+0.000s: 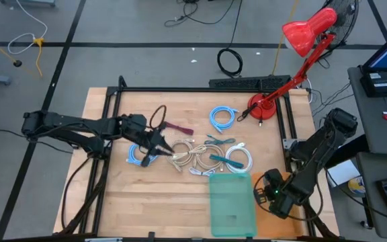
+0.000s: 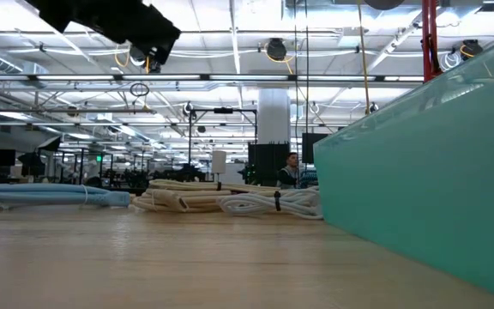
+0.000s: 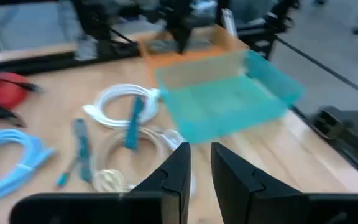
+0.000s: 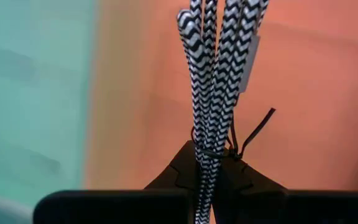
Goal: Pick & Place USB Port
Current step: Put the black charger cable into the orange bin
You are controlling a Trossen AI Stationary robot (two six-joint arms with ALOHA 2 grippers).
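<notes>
My right gripper (image 4: 207,167) hangs at the table's near right over an orange bin (image 4: 316,93) and is shut on a black-and-white braided cable bundle (image 4: 215,56); in the high view this gripper (image 1: 269,195) stands beside a teal bin (image 1: 232,205). My left gripper (image 3: 201,171) hovers over the coiled cables at the table's middle. Its fingers stand a narrow gap apart with nothing between them. Below and ahead of it lie a white coil (image 3: 120,102) and beige coils (image 1: 190,154). My right gripper pinches the braided bundle between its two fingers near a black tie (image 4: 205,149) that binds the strands. The fingers come from above, pointing steeply down, and lie across the strands. The bundle hangs below them over the orange bin; whether its lower end touches the bin I cannot tell.
More coils lie on the wood: light blue ones at the far middle (image 1: 222,117) and by the left arm (image 1: 138,154), white ones (image 1: 239,158), teal ties (image 1: 217,142). A red desk lamp (image 1: 264,107) stands at the far right. A black frame (image 1: 200,89) edges the table.
</notes>
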